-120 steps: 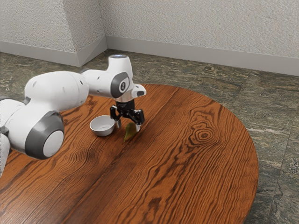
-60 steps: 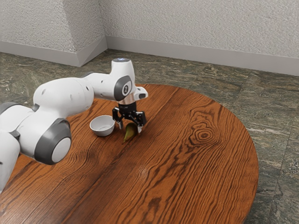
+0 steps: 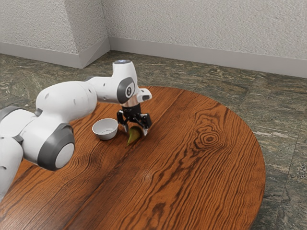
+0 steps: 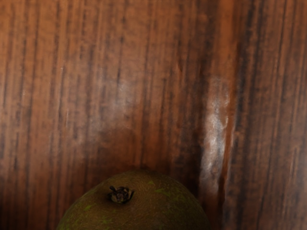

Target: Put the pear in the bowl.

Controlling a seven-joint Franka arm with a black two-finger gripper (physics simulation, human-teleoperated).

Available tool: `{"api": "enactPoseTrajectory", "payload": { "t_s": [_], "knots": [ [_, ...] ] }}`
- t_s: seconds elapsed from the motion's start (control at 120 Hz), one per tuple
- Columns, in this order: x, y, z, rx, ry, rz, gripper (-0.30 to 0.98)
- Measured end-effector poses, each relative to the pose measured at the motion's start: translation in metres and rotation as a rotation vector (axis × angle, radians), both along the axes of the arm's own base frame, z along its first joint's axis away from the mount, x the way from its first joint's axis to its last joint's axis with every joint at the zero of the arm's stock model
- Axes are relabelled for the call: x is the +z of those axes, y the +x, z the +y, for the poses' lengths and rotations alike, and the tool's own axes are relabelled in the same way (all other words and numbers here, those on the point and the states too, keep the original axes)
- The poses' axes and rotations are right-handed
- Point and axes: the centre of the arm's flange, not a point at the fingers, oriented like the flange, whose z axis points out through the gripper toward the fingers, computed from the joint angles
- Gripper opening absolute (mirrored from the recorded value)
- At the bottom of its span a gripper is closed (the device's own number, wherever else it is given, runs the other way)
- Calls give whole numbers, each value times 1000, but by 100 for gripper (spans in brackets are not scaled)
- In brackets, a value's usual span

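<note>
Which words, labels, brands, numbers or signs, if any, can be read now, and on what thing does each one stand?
Small light sign on the dark round cap of the arm: too small to read.
Bowl, pear and table: I see no writing on them.
No text is readable.

obstacle: bowl [image 3: 105, 136] near pear [image 3: 133, 136] | gap: narrow, between them | room: above bowl
</note>
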Motion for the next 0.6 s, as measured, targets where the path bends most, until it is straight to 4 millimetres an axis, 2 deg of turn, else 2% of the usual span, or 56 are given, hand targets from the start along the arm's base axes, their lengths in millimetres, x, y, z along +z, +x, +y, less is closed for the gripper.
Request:
{"api": "enactPoseTrajectory", "payload": {
  "t_s": [0.275, 0.392, 0.6],
  "knots": [
    [-3, 2, 1, -9, -17, -6, 69],
    [-12, 2, 6, -4, -17, 0, 69],
    [-6, 4, 13, -3, -10, -12, 67]
  ]
}}
